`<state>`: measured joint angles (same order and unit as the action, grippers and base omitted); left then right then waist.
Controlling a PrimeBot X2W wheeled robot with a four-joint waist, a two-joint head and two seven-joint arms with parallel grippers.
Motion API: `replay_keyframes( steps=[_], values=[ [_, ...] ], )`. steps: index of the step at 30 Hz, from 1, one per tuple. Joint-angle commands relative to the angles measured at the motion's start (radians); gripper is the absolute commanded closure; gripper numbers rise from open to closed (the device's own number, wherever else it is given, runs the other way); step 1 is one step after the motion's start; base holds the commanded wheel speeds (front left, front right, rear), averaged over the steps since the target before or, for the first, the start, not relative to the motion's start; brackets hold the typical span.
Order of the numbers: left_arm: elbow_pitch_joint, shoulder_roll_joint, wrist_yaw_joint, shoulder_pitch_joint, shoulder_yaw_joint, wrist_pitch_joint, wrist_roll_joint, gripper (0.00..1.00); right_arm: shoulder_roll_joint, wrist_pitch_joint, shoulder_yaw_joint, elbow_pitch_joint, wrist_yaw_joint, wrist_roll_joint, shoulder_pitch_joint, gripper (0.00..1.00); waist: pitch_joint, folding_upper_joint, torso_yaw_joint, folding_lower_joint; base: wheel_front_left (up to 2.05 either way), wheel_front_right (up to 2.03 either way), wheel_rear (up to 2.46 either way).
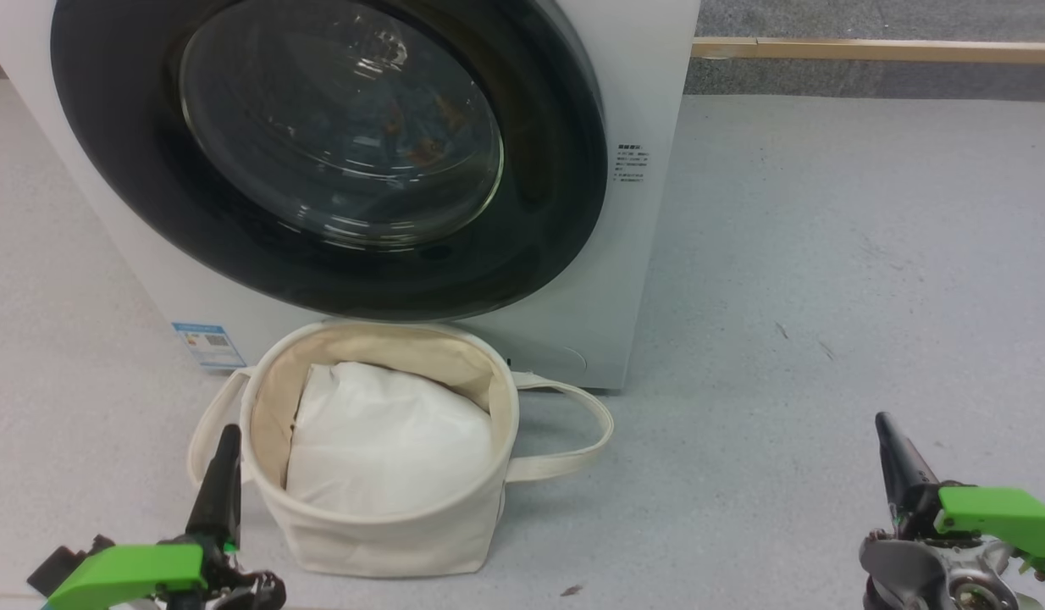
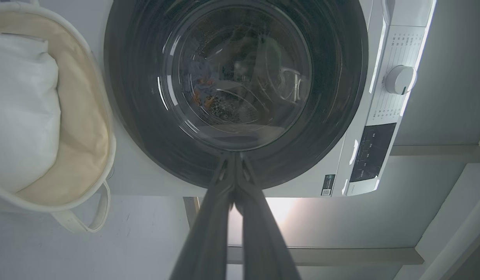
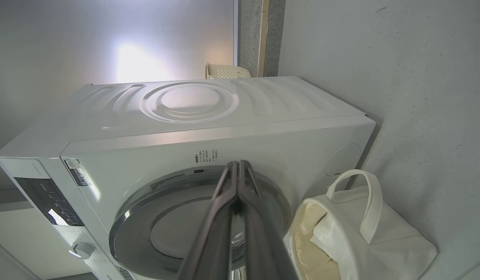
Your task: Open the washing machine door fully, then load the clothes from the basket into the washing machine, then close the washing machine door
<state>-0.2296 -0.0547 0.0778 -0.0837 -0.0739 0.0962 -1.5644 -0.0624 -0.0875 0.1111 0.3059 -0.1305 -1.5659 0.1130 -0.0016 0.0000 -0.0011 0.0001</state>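
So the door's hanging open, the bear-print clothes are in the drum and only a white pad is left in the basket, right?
Not quite: the washing machine door is shut, not open, as the head view shows. The rest holds: the clothes show through its glass, and the basket holds only the white pad.

The right gripper (image 3: 238, 164), fingers together, faces the seemingly closed washing machine door (image 3: 146, 217) beside the basket (image 3: 399, 249).

washing machine (image 1: 617, 271) front, small print (image 1: 631, 163), blue sticker (image 1: 207, 343), both unreadable
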Motion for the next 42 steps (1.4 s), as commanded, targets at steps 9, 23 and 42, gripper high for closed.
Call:
replay_keyframes(
  steps=[9, 23, 42],
  values=[
    [0.047, 0.004, -0.008, -0.022, -0.042, 0.017, -0.043, 1.00, 0.000, -0.015, -0.010, -0.047, 0.000, -0.055, 0.013, 1.00, -0.001, 0.0000, 0.001, 0.0000, 0.00, 0.00, 0.00],
    [0.047, 0.004, -0.008, -0.022, -0.042, 0.017, -0.043, 1.00, -0.003, -0.012, -0.014, -0.047, 0.000, -0.057, 0.013, 1.00, -0.001, 0.0000, 0.001, 0.0000, 0.00, 0.00, 0.00],
    [0.047, 0.004, -0.008, -0.022, -0.042, 0.017, -0.043, 1.00, -0.006, -0.008, -0.019, -0.048, 0.000, -0.062, 0.013, 1.00, -0.001, 0.0000, 0.001, 0.0000, 0.00, 0.00, 0.00]
  ],
)
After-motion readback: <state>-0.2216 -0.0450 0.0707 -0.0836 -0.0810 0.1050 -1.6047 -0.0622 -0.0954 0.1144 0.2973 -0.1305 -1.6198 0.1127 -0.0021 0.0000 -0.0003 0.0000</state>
